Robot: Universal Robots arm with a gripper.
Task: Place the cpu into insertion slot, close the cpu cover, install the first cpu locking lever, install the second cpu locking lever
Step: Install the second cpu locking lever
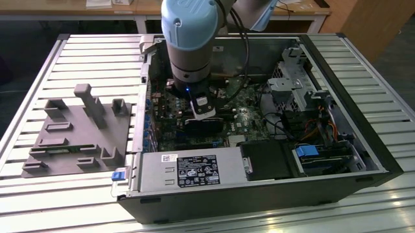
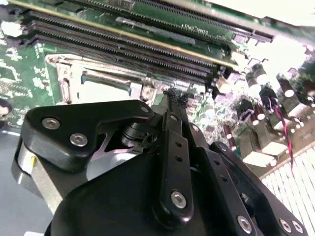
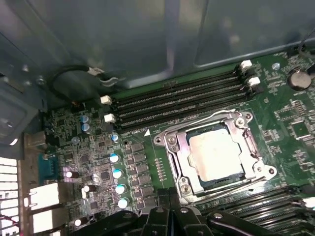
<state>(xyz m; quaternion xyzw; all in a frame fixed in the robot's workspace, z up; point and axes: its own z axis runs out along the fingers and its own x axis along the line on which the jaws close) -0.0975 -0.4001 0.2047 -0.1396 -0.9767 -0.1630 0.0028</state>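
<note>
We found the cpu (image 3: 215, 148) already seated in the insertion slot (image 3: 173, 147), its dull silver top showing through the window of the cpu cover (image 3: 248, 145), which lay closed flat over it. We therefore judged the first two steps complete and a locking-lever step in hand.

In the first wrist view the socket sat just ahead of the pincer (image 3: 170, 212), between two banks of memory slots (image 3: 182, 101). In the second wrist view the fingertips (image 2: 173, 94) stood together, closed with no gap between them and nothing held, touching or almost touching the socket's metal edge.

In the exterior view the arm (image 1: 189, 43) reached down into the open computer case (image 1: 372, 145) resting on the tabletop (image 1: 39, 204).

We judged that the next move called for pressing a lever along the socket edge down and hooking it under its retaining tab.
</note>
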